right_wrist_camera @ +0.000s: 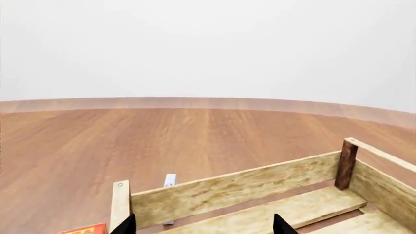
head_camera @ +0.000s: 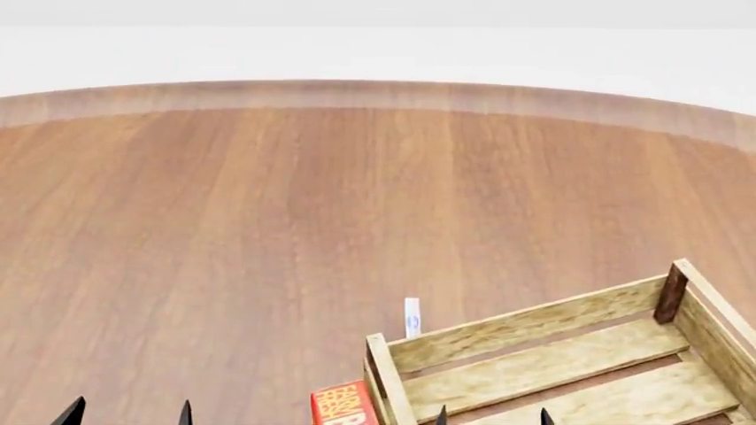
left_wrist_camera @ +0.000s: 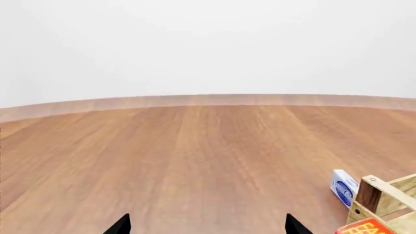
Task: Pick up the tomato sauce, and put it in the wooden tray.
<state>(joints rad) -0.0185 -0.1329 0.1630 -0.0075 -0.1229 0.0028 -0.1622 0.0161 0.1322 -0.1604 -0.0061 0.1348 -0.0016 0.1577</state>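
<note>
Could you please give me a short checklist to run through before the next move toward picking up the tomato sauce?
1. Tomato sauce located: not ok; no red-and-green can shows in any view.
2. Wooden tray in sight: ok; its visible slatted floor is bare.
3. Left gripper free to grasp: ok; fingertips spread, nothing between them.
4. Right gripper free to grasp: ok; fingertips apart over the tray's near part, nothing held.
5. Clutter by the tray: a red-orange box sits against the outside of its left wall and a small blue-and-white item just outside its far wall; neither is the target.
6. Path to the can: cannot tell.
</note>
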